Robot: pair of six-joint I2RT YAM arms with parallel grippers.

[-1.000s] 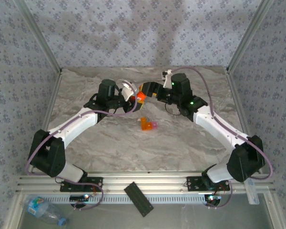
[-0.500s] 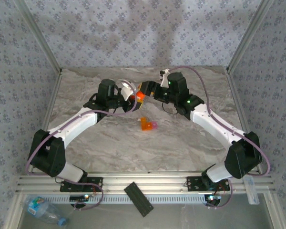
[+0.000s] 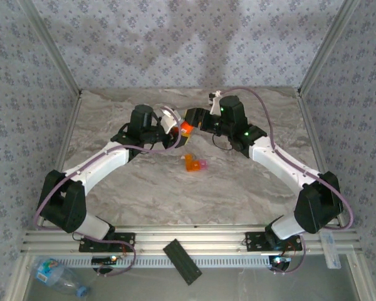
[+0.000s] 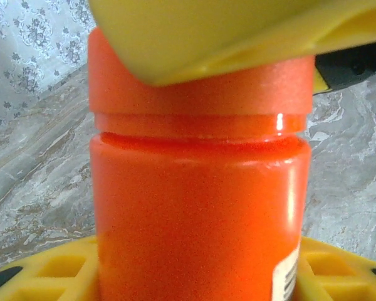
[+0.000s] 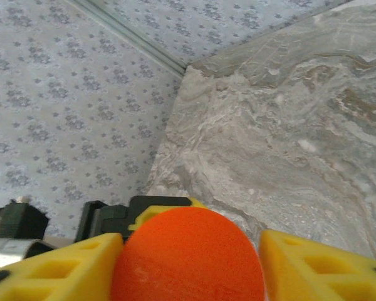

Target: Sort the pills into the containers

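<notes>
The orange pill bottle [image 3: 183, 128] is held upright above the table's far middle, my left gripper [image 3: 176, 129] shut on its body [image 4: 197, 213]. My right gripper [image 3: 190, 121] comes in from the right, its yellow fingers [image 5: 56, 266] pressed against both sides of the orange cap [image 5: 188, 257]. In the left wrist view one of those fingers [image 4: 225, 31] crosses the cap [image 4: 200, 94]. The small orange compartment [image 3: 191, 163] with its pale pink piece [image 3: 202, 164] lies on the marble just in front. Any pills are hidden.
A black flat bar [image 3: 182, 261] lies across the aluminium rail at the near edge. A clear plastic bottle [image 3: 56, 274] rests at the bottom left, below the table. Patterned walls and metal posts close in the marble table [image 3: 144, 188].
My right gripper has shifted slightly left and narrowed its jaws onto the bottle's cap. The left gripper and the bottle have stayed in place.
</notes>
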